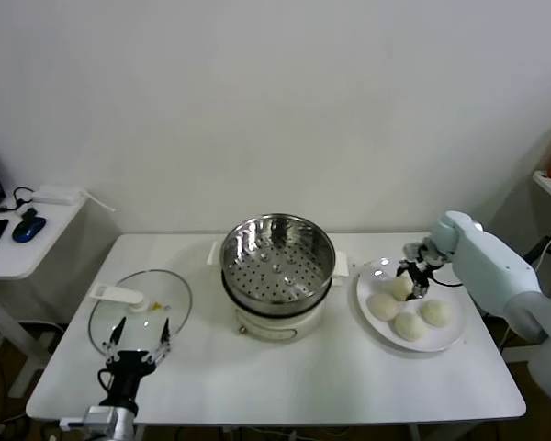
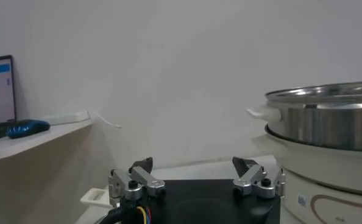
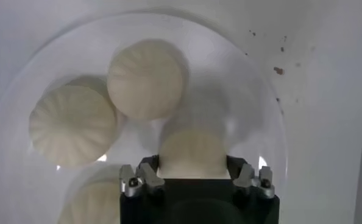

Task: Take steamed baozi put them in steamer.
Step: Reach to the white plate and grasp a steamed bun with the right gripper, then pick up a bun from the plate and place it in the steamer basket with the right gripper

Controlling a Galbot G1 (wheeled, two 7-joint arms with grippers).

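On the white bench (image 1: 285,381) the steamer (image 1: 277,259) stands near the middle, a shiny steel pot with a perforated tray showing inside and nothing on it, seated on a cream-white electric base. To the robot's right of it lies a white plate (image 1: 450,342) carrying four steamed baozi (image 1: 410,325), grouped close together. The right gripper (image 1: 413,278) reaches down over the bun at the far side of the plate; in the right wrist view its fingers (image 3: 139,180) stand on either side of that baozi (image 3: 192,153), drawn in against its flanks, while the bun sits on the plate with two others just beside it. The left gripper (image 1: 140,346) hangs low at the near left corner of the bench, its fingers (image 2: 138,178) spread wide with nothing between them, over the near edge of a round glass lid (image 1: 140,309) with a white handle that lies flat on the bench. A marking shows on the steamer's base in the left wrist view, but no letters on it can be read. On a side shelf (image 1: 18,253) to the left sits a blue mouse (image 1: 28,227).
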